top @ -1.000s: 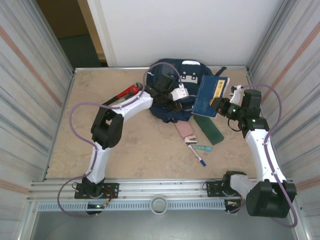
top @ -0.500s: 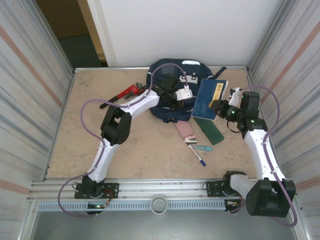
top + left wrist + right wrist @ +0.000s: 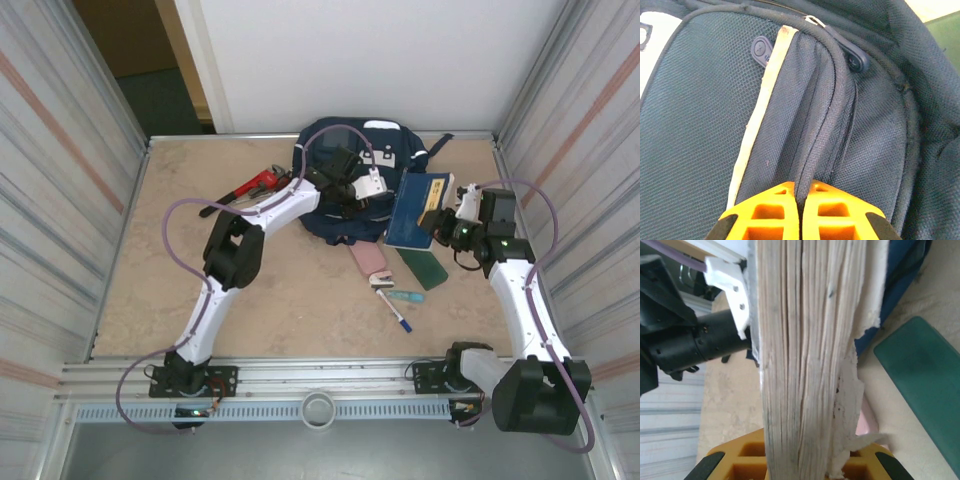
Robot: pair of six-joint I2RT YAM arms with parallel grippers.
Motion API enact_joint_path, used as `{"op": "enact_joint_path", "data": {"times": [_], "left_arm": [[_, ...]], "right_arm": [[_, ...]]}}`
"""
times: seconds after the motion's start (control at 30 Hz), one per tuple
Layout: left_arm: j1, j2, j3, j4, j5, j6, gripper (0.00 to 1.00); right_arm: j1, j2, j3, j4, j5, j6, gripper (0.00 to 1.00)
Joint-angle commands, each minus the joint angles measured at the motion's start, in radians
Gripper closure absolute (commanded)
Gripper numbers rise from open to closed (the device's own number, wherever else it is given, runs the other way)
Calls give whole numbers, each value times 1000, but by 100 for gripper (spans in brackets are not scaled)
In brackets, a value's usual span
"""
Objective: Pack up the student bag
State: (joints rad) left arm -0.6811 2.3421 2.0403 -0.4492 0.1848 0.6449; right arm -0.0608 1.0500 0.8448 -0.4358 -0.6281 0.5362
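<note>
Navy backpack (image 3: 335,138) sits at the far middle of the counter (image 3: 180,290), directly under the left hand (image 3: 800,212). That hand's fingers are together, pinching a seam fold. Right hand (image 3: 438,216) is clamped on a blue book (image 3: 413,205), which stands on edge just beside the backpack.

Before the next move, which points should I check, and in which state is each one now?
1. Left tool shut on a fold of the student bag: ok.
2. Right tool grips the book: ok.
3. Book held at the bag's right side: ok.
4. Bag opening wide enough for the book: cannot tell.
5. Book's page edges neat: not ok, outer sheets are ragged.
</note>
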Motion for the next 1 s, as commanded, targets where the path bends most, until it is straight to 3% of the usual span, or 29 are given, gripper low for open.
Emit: {"op": "enact_joint_path", "data": {"times": [0.0, 0.2, 0.37, 0.7, 0.97], "left_arm": [[23, -116, -10, 119, -23, -107, 100], [35, -152, 20, 180, -80, -187, 100], [39, -165, 58, 198, -71, -262, 100], [67, -196, 68, 243, 26, -384, 100], [71, -213, 93, 233, 110, -391, 100]], "right_arm": [[9, -37, -16, -28, -62, -27, 100], [50, -42, -70, 58, -182, 34, 100], [125, 9, -88, 147, -199, 96, 100], [242, 233, -75, 436, -83, 306, 100], [281, 472, 39, 645, 53, 473, 100]]}}
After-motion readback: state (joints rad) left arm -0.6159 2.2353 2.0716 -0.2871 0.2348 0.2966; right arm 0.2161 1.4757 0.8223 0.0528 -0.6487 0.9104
